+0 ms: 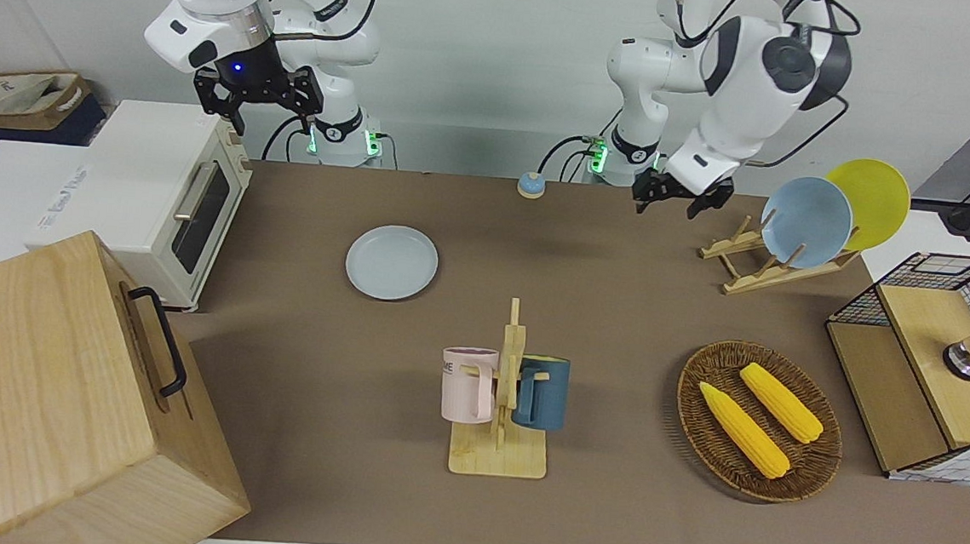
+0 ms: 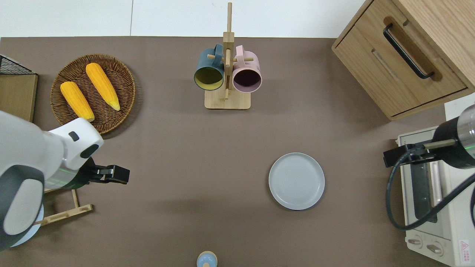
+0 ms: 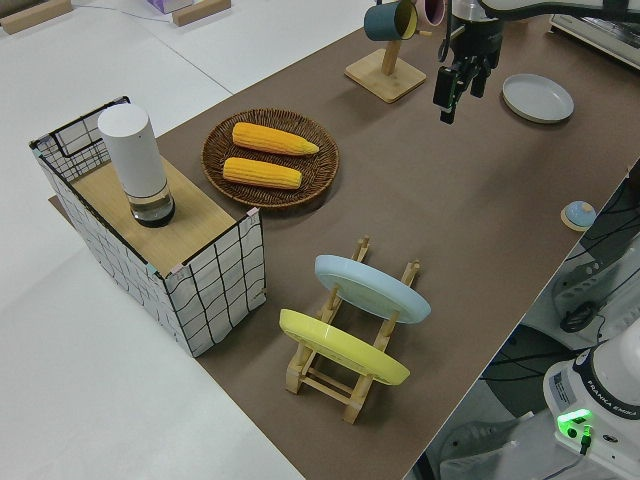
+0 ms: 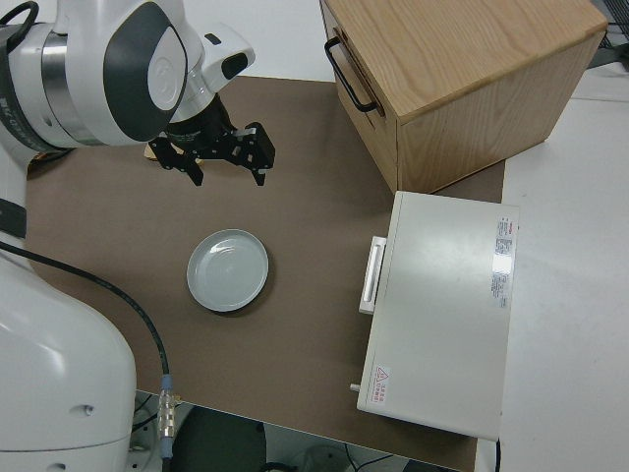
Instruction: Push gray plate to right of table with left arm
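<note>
While the gray plate (image 2: 296, 181) lies flat on the table (image 2: 178, 167), toward the right arm's end and near the edge closest to the robots, the left gripper (image 1: 682, 194) hangs in the air over bare tabletop toward the left arm's end, well apart from the plate, its fingers spread and holding nothing. The right arm is parked. To push well, the gripper should probably drop low beside the plate's rim on the left arm's side, then slide steadily toward the toaster oven (image 2: 430, 193).
</note>
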